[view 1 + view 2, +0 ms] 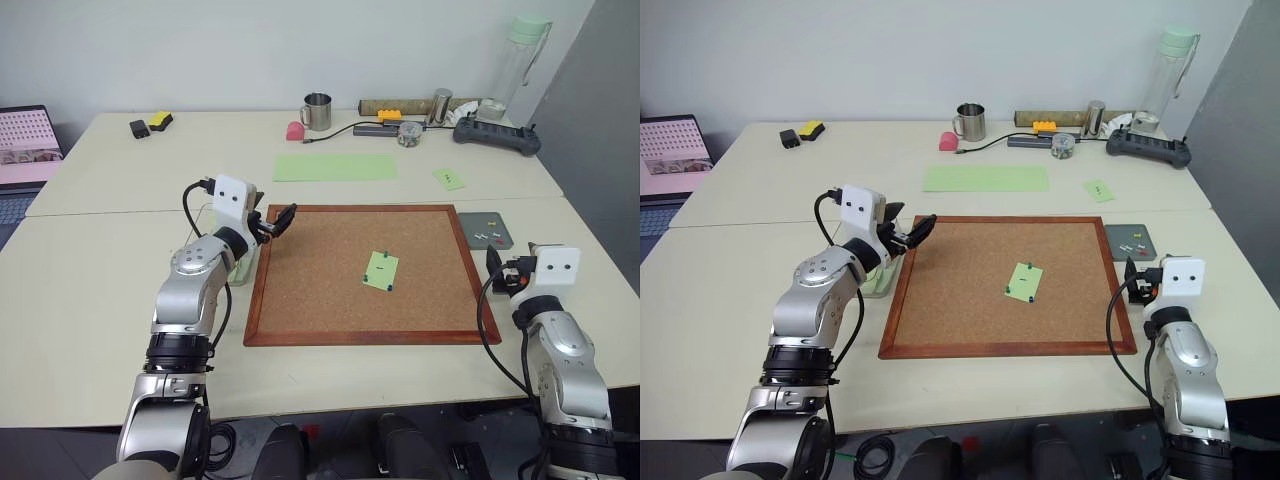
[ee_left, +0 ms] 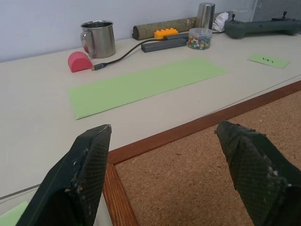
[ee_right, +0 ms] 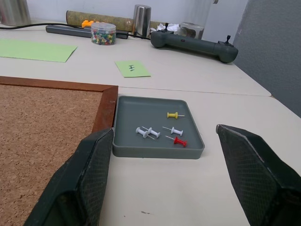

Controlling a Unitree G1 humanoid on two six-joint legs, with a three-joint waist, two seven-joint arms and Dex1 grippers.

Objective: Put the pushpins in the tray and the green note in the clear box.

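Both claws stand apart and empty: left gripper (image 1: pixel 283 220) over the cork board's (image 1: pixel 330 300) far-left corner, right gripper (image 1: pixel 497 266) beside its right edge, facing the tray (image 3: pixel 123 123). Farther out, the green note (image 1: pixel 381 270) sits pinned mid-board by dark pushpins (image 1: pixel 385 255).

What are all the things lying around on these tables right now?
Cork board: one, brown, wood-framed, centre.
Green note: one, pale green, pinned on the board.
Pushpins: dark green, in that note.
Tray: one, dark grey, right of the board, holding five loose pins.
Paper strip: one, pale green, behind the board.
Steel mug: one, at the back.
Jar of pins: one, clear, back.
Left gripper: black, open, over the board's left edge.
Right gripper: black, open, near the tray.
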